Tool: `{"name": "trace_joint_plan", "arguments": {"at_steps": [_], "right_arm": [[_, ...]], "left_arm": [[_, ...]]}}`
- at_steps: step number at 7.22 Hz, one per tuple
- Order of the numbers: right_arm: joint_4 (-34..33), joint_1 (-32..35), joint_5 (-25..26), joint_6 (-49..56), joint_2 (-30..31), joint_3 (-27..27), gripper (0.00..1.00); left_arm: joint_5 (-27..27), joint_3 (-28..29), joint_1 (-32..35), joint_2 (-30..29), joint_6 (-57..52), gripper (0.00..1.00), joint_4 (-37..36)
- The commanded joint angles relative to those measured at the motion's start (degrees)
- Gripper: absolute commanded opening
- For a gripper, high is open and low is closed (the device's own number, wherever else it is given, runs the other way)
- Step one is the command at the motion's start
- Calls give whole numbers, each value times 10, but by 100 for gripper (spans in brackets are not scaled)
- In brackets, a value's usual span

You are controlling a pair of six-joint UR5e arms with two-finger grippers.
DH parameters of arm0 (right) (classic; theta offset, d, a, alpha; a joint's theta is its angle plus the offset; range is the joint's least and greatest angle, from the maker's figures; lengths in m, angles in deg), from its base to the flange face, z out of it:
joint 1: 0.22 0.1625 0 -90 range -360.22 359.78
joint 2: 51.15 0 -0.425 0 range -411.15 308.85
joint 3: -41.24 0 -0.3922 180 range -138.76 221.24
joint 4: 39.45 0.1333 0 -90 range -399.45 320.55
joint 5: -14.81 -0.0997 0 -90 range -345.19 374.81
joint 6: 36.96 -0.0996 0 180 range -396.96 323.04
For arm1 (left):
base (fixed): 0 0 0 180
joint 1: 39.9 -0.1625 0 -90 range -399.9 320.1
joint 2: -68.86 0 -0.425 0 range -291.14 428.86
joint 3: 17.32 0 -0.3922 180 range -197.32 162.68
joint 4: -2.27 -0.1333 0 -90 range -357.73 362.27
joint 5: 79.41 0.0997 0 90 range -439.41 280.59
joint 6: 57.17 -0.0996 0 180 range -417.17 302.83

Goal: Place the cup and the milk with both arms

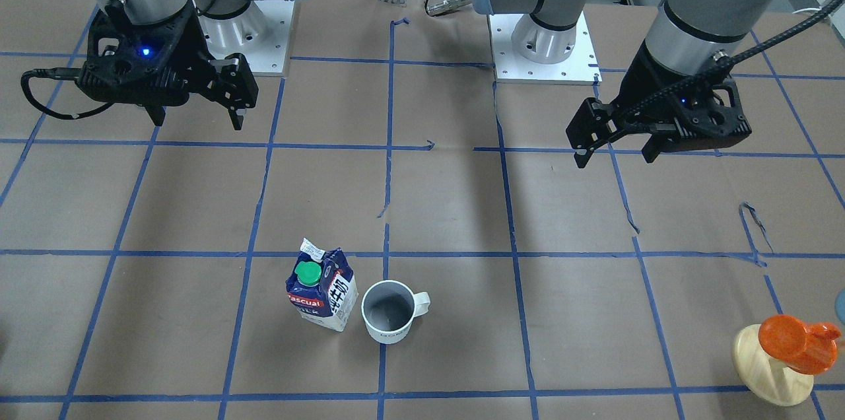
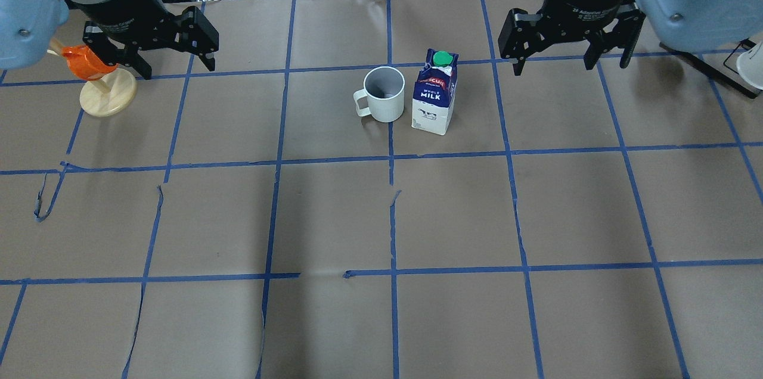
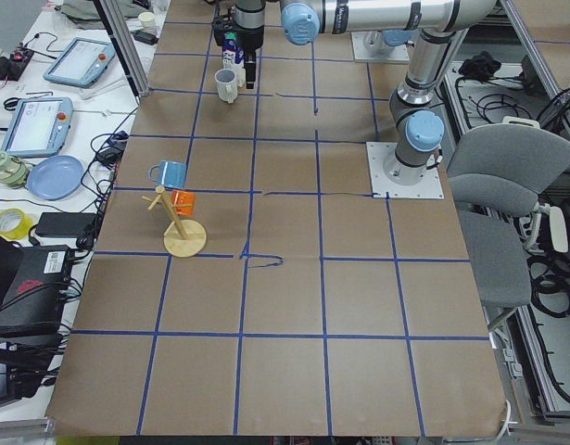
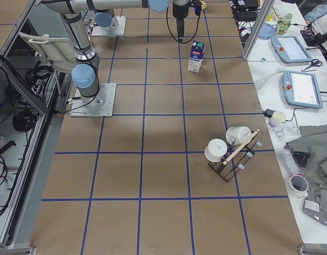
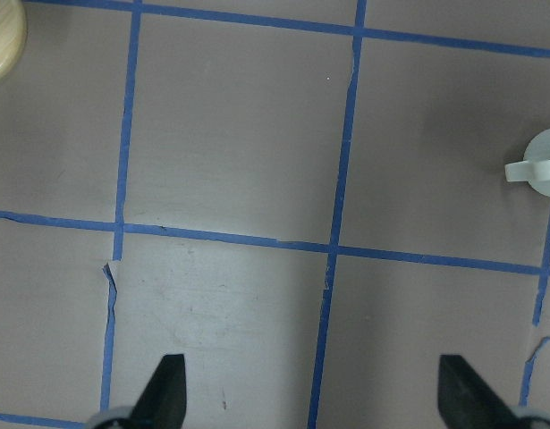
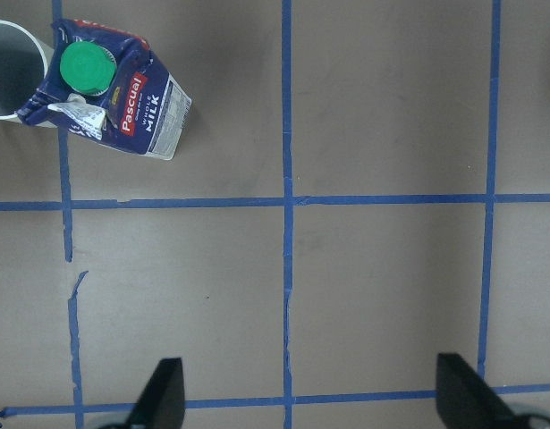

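Observation:
The white cup stands upright mid-table with its handle toward my left side. The blue and white milk carton with a green cap stands right beside it. Both also show in the front view, cup and milk. My left gripper is open and empty, held above the table well to the left of the cup. My right gripper is open and empty, above the table to the right of the milk. The right wrist view shows the milk and cup rim at its top left.
An orange cup on a round wooden stand sits well off to the side of my left gripper. A rack with white cups stands at the table's right end. Blue tape lines grid the brown table cover.

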Motion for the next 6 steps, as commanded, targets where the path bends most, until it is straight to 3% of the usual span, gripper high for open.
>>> {"name": "trace_joint_plan", "arguments": {"at_steps": [1,6], "right_arm": [[3,1,-12,-21,-2,14,100],[11,1,-14,-32,-1,13,100]], "left_arm": [[1,-2,0,0,0,100,0],[1,2,1,1,0,100,0]]}}
